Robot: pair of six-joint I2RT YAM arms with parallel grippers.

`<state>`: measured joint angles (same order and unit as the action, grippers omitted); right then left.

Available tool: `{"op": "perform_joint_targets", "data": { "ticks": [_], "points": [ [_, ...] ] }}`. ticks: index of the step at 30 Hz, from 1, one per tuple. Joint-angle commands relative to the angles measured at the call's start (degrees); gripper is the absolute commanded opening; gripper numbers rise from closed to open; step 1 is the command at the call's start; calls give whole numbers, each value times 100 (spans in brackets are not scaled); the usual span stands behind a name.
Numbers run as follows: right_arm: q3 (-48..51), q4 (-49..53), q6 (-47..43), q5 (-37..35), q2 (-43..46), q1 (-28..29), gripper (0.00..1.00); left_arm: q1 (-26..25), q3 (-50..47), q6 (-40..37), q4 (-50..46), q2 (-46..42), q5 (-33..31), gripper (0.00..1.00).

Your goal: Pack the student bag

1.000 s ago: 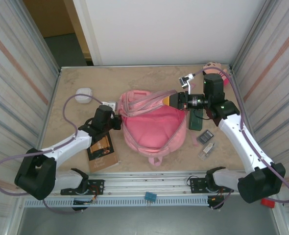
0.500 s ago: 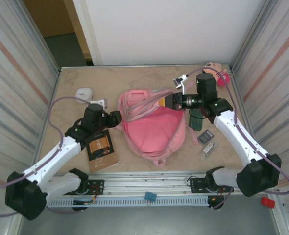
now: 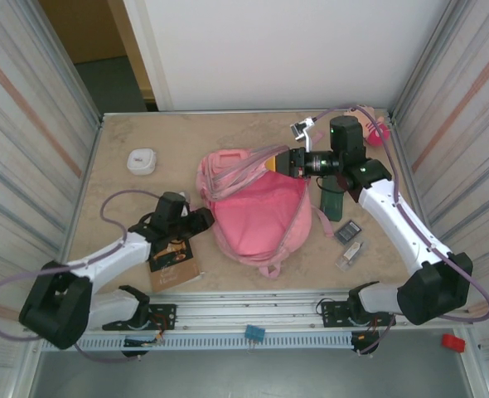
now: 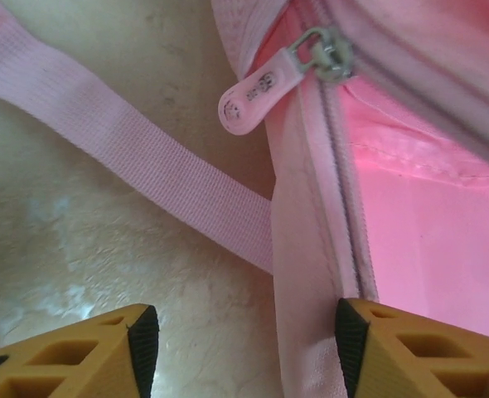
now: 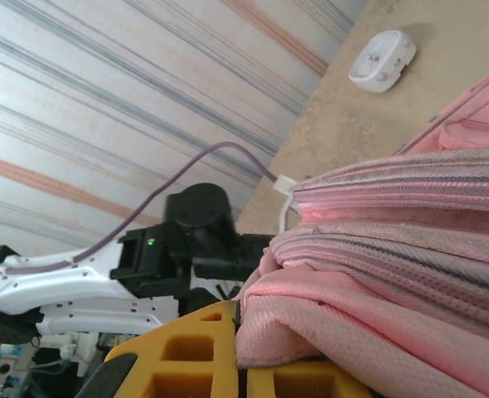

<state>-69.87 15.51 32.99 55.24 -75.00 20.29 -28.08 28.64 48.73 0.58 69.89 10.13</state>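
Observation:
The student bag [image 3: 257,211], a large pink backpack, lies in the middle of the table with its main opening gaping. My right gripper [image 3: 283,162] is shut on the bag's upper rim at the far right and holds the fabric lifted; in the right wrist view the yellow fingers [image 5: 195,356] pinch a fold of pink cloth [image 5: 377,274]. My left gripper [image 3: 205,217] stands open at the bag's left edge. Between its fingers [image 4: 137,352] are the table and the bag's zipper seam [image 4: 311,274], close to the right pad. A pink zipper pull [image 4: 257,91] and a strap [image 4: 128,157] lie ahead.
A brown book [image 3: 174,259] lies under the left arm. A white case [image 3: 141,159] sits at the back left. Right of the bag are a dark green item [image 3: 331,203] and two small items [image 3: 349,242]. A pink plush doll [image 3: 377,128] sits in the far right corner.
My left gripper has opened and dropped lower along the bag's left edge. My right gripper, still shut on the rim, has moved toward the back, shifting the bag slightly.

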Motion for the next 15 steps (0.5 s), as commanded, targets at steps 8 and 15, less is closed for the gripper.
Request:
{"op": "perform_joint_targets", "data": {
  "ticks": [8, 15],
  "points": [
    [-1022, -374, 243, 201, -238, -430, 0, 32, 73, 493, 228, 946, -416, 6],
    [-1845, -259, 244, 332, -537, -830, 0, 32, 56, 436, 246, 1027, -708, 5]
  ]
}}
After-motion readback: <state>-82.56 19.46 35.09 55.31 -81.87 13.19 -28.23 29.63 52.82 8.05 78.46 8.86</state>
